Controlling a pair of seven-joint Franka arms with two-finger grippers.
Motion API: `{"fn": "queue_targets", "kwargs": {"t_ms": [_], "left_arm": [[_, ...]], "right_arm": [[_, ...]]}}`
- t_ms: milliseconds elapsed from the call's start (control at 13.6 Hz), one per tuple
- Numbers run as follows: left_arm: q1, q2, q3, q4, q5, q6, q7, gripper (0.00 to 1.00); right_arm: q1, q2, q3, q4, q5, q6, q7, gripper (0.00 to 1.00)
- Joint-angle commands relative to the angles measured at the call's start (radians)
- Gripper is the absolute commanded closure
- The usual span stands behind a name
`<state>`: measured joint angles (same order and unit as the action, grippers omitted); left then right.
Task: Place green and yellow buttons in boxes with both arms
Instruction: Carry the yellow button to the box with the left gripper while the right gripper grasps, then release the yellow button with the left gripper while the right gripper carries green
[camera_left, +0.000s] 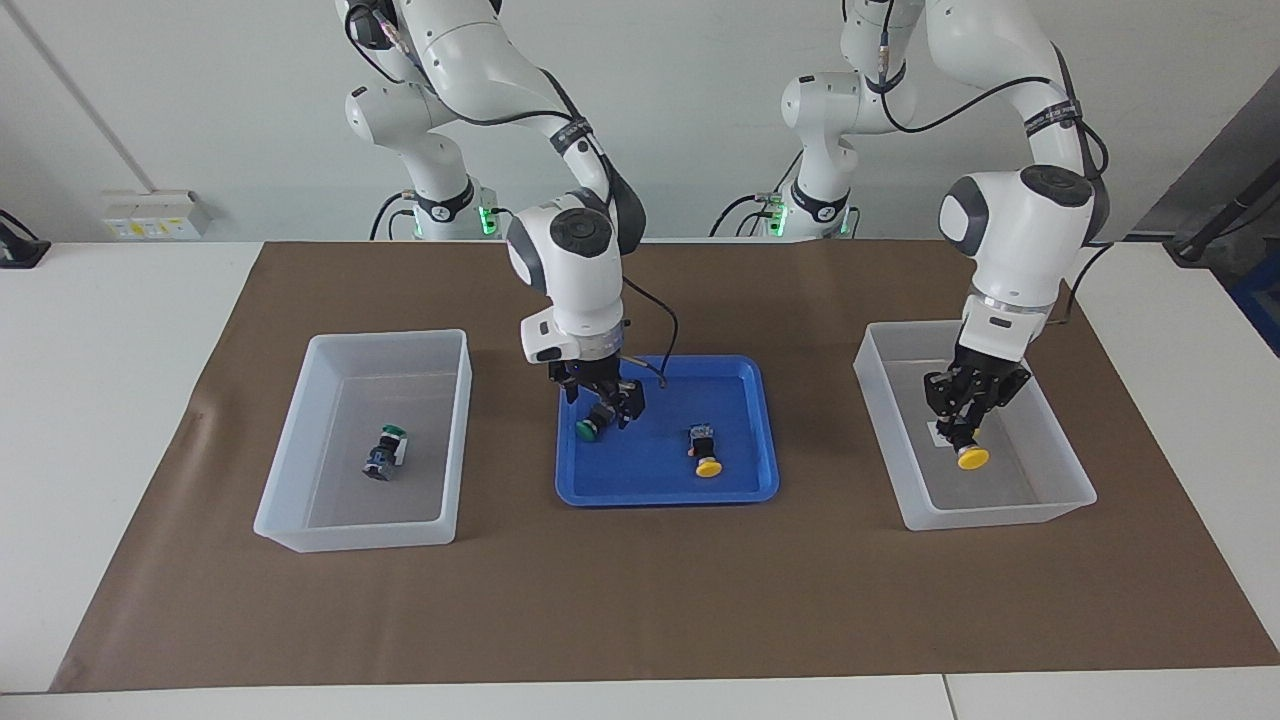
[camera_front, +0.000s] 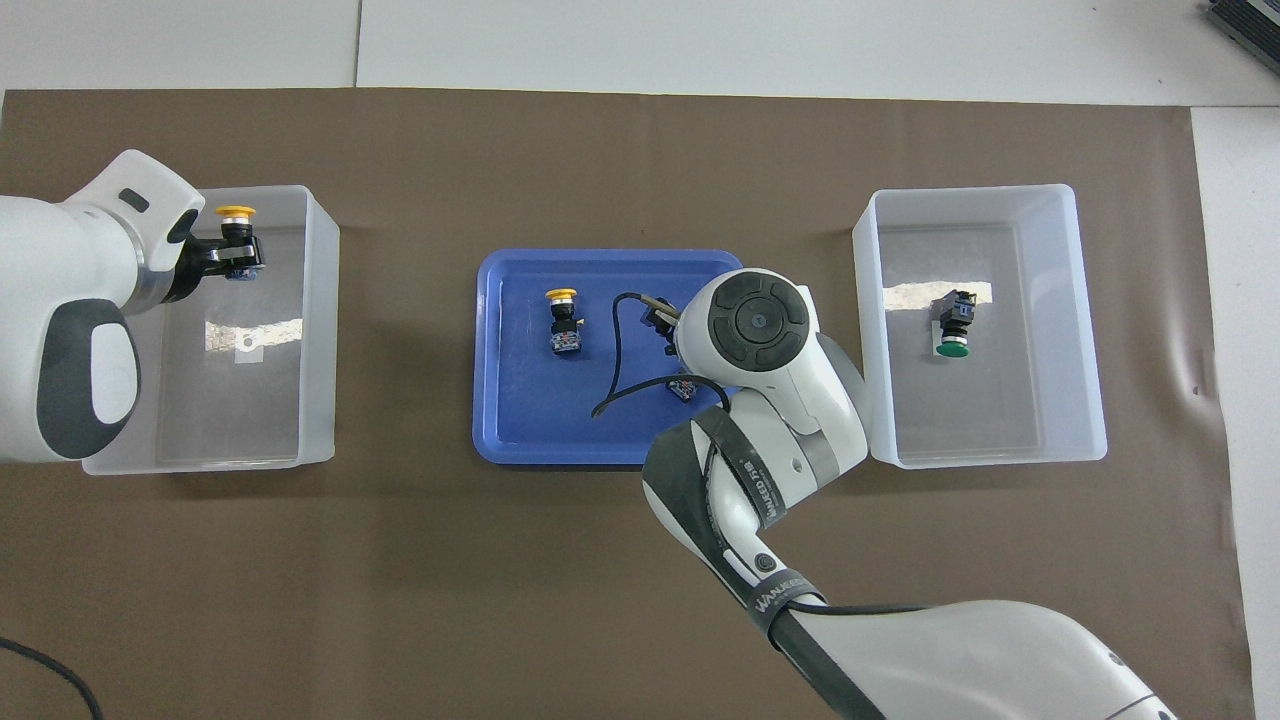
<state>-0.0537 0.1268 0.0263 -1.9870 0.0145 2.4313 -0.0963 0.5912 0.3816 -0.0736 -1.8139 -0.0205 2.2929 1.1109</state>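
A brown mat (camera_left: 640, 600) covers the middle of the white table (camera_left: 100, 400). On it stand three containers in a row: one translucent box (camera_left: 300, 520) toward the right arm's end, a shallow blue tray (camera_left: 660, 492) in the middle, and a second translucent box (camera_left: 1000, 515) toward the left arm's end.

The left arm (camera_left: 1020, 230) reaches over its box, and the left hand (camera_left: 964, 440) is pinched on the black body of a yellow button (camera_left: 972, 458), cap pointing level, away from the robots, hanging over the box floor.

The right arm (camera_left: 570, 270) comes down over the tray. The right hand (camera_left: 600, 410) has its fingers open above a green button (camera_left: 588, 428) that lies in the tray, toward the tray's 9 o'clock in the facing view; the fingers are not closed on it.

A second yellow button (camera_left: 705, 452) lies in the tray near its 4 o'clock, cap pointing away from the robots, apart from both hands.

A second green button (camera_left: 385, 452) lies on the floor of the box at the right arm's end, about the middle.
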Motion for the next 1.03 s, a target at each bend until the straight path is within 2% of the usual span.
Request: {"fn": "queue_targets", "kwargs": {"t_ms": [0,220,440,513,586,733,806,953], "left_arm": [[0.061,0.014,-0.014,-0.015,0.005,0.034,0.098,1.0],[0.095,0.068,-0.014,-0.013,0.005,0.066,0.179,1.0],[0.098,0.125,-0.014,-0.006,0.005,0.118,0.178,1.0],[0.1,0.154,-0.014,0.014,0.004,0.126,0.175,1.0],[0.094,0.187,-0.015,0.052,-0.008,0.118,0.17,1.0],[0.086,0.217,-0.016,0.071,-0.021,0.126,0.17,1.0],[0.087,0.227,-0.016,0.074,-0.021,0.127,0.17,1.0],[0.083,0.246,-0.017,0.1,-0.022,0.117,0.167,1.0]], "right_arm": [[0.033,0.014,0.0,-0.019,0.013,0.017,0.006,0.0],[0.033,0.039,0.0,-0.028,0.014,0.057,0.006,0.0],[0.032,0.036,0.0,-0.044,0.014,0.059,0.001,0.01],[0.03,0.034,0.0,-0.053,0.014,0.072,0.001,0.13],[0.032,0.037,0.0,-0.058,0.016,0.094,0.007,0.33],[0.035,0.039,0.003,-0.079,0.02,0.118,0.007,0.75],[0.033,0.039,0.005,-0.078,0.025,0.112,0.013,1.0],[0.027,0.04,0.005,-0.062,0.094,0.105,0.004,1.0]]}}
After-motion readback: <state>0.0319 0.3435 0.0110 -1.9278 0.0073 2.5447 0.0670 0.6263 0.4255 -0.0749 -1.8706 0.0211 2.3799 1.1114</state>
